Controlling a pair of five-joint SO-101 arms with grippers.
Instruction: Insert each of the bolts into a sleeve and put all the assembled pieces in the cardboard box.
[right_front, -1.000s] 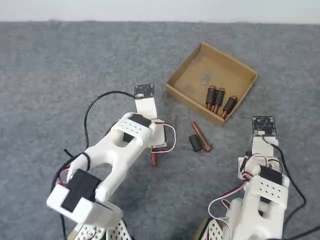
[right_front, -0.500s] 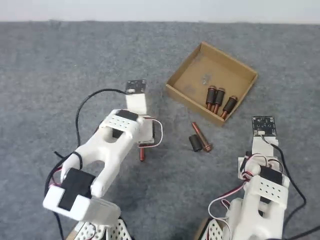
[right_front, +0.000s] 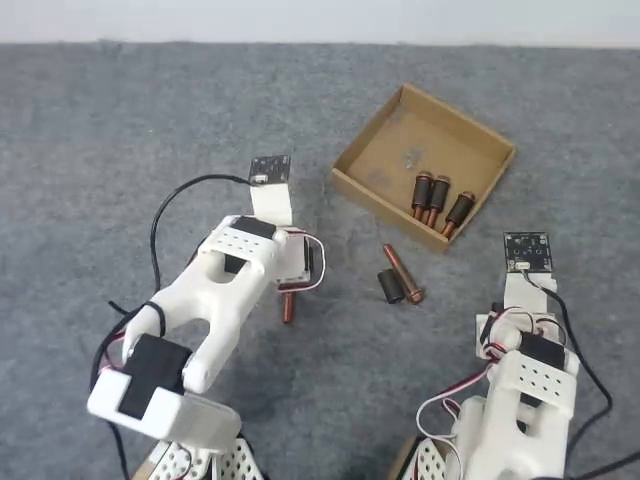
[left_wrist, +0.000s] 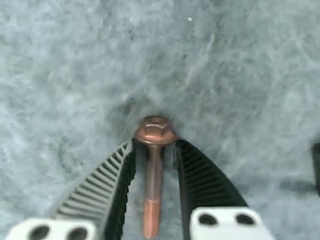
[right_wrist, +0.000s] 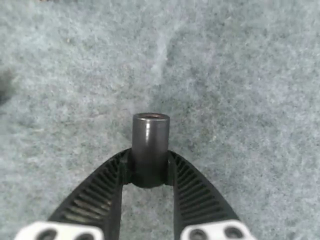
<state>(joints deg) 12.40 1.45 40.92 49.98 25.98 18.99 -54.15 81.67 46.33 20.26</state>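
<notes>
Bolt (left_wrist: 153, 172), coppery, hex-headed, between left hand's part-open fingers, smooth black tube sleeve (right_wrist: 150, 140) clamped in right hand (right_wrist: 149, 161)

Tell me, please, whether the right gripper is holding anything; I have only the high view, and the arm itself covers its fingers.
Observer: Yes. In the right wrist view, the right gripper is shut on a black sleeve, whose open end sticks out past the fingertips.
Operator: Thank you. And is the other arm gripping its part?
Observer: Not yet. In the left wrist view, the left gripper stands part open around the copper bolt's shank, just behind the hex head. The head sits beyond the fingertips and the threaded end points back toward the wrist.
</notes>
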